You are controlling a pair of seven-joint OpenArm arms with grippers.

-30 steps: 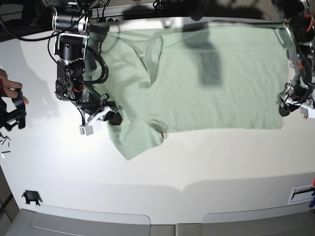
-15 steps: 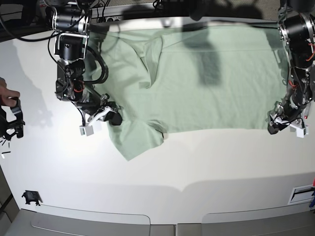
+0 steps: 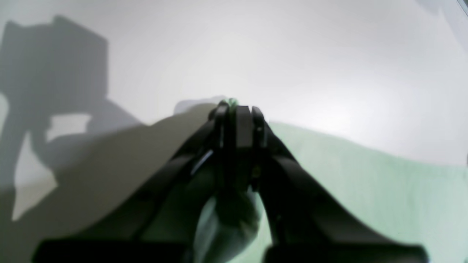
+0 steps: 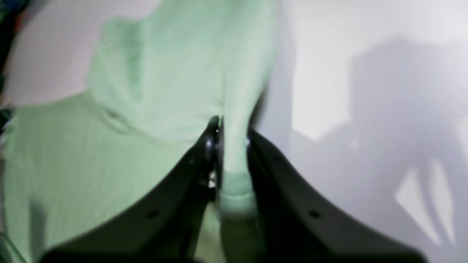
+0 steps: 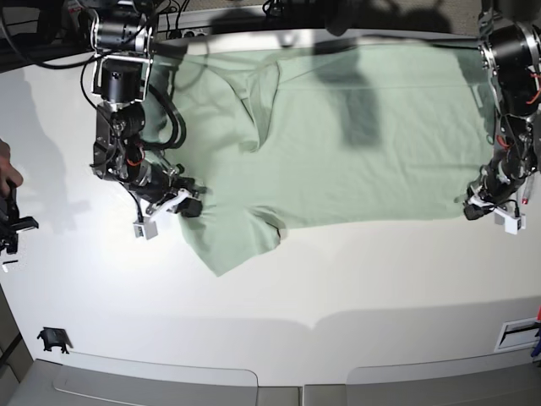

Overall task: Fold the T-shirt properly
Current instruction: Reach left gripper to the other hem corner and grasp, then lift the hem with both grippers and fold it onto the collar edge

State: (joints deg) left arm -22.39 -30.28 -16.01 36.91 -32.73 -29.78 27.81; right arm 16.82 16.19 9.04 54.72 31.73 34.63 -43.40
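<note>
A: Base view: where did we find the T-shirt (image 5: 338,135)?
B: Spread flat on the white table (image 5: 279,288).
A: And our grippers?
B: The left gripper (image 5: 475,211) pinched its hem corner; the right gripper (image 5: 191,207) clamped the sleeve edge.

**Shirt spread across back of worktop, an arm at each end**

The T-shirt (image 5: 338,135) lies flat on the worktop (image 5: 355,288), filling the far half from side to side, its rear edge along the worktop's back rim. One sleeve juts toward the front near the base view's left. The right gripper (image 5: 188,205) sits at that left edge of the cloth, beside the sleeve; the wrist view shows a fold of fabric between its jaws. The left gripper (image 5: 475,211) sits at the shirt's front corner on the view's right, jaws together on the hem. The worktop's front half lies before the shirt.
</note>
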